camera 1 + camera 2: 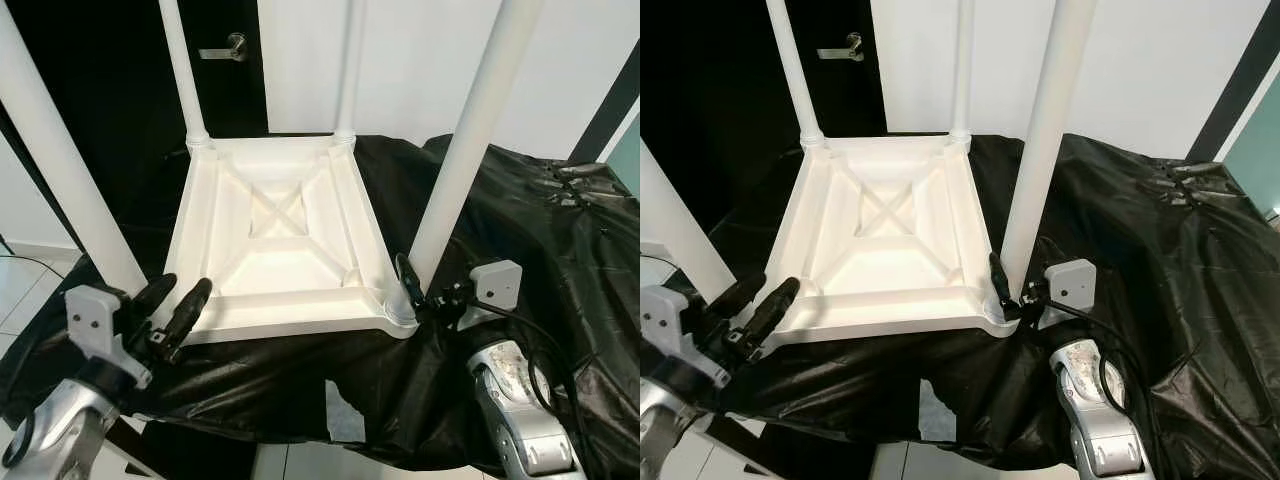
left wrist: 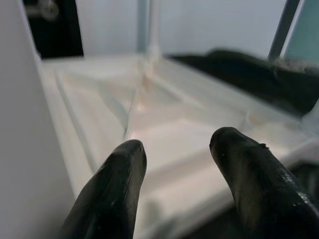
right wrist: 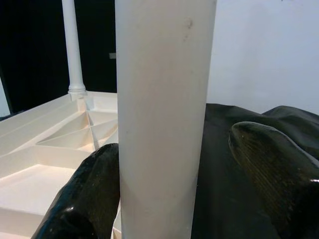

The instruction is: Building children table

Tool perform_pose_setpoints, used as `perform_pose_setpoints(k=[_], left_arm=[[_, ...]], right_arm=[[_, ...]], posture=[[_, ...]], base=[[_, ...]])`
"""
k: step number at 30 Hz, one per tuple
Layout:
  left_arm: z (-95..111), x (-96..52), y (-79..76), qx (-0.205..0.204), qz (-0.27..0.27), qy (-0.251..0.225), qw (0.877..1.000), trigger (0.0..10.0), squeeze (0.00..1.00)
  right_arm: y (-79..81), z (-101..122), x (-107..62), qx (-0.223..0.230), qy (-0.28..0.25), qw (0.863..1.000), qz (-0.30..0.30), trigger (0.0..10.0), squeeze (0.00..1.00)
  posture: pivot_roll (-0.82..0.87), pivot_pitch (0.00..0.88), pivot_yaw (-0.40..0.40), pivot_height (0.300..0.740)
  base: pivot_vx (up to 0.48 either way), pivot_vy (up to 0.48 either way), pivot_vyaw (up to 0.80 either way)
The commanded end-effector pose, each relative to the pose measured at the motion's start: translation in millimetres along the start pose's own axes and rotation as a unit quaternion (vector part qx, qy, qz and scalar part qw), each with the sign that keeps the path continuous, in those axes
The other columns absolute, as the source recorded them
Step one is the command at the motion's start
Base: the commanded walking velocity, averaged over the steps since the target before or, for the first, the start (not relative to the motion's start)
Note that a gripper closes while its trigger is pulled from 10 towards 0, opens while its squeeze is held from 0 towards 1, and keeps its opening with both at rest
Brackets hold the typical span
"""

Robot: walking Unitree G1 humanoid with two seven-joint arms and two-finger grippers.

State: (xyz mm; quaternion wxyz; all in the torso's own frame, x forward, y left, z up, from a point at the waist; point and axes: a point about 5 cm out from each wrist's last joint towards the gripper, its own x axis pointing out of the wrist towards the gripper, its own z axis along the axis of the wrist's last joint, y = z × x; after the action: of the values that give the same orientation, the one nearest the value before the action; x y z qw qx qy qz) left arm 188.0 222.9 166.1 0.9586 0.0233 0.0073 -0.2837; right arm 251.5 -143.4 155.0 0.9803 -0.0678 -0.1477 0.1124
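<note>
Left eye view looks down on a white plastic children's table [image 1: 285, 235] lying upside down on a crinkled, glossy black sheet [image 1: 560, 250]; its underside is a shallow square tray moulded with a raised rim and crossed stiffening ribs. Smooth round white legs rise from its corners: two far legs [image 1: 180, 70] stand in collars at the back corners, a near left leg [image 1: 60, 170] rises at the front left corner, and a near right leg [image 1: 470, 150] stands in the front right corner socket. The right tool [image 1: 408, 290] is at the base of that near right leg; in the right wrist view the leg [image 3: 164, 119] stands between the two rounded black fingers [image 3: 84, 199], one at each side and spread wider than it, though whether the pads touch the leg I cannot tell. The left tool [image 1: 172, 305] sits at the front left edge of the tray, its two fingers parted and gripping nothing. Behind stand a white wall and a dark door with a metal lever handle [image 1: 225, 48].
</note>
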Motion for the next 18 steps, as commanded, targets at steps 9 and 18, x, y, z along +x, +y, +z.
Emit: perform_pose_setpoints(k=[9,18], left_arm=[[6,-16.5,-12.7,-0.002,-0.104,0.070,0.992,10.0,1.00],[11,-34.9,1.0,0.036,-0.094,0.143,0.985,10.0,0.00]], right_arm=[[6.5,-5,10.8,0.014,0.005,0.999,0.035,10.0,0.00],[23.8,-6,15.2,0.045,0.006,0.993,0.106,10.0,0.00]], posture=[[0.10,0.000,-0.070,0.740],[0.11,0.000,-0.072,0.740]], base=[[0.000,0.000,0.00],[0.000,0.000,0.00]])
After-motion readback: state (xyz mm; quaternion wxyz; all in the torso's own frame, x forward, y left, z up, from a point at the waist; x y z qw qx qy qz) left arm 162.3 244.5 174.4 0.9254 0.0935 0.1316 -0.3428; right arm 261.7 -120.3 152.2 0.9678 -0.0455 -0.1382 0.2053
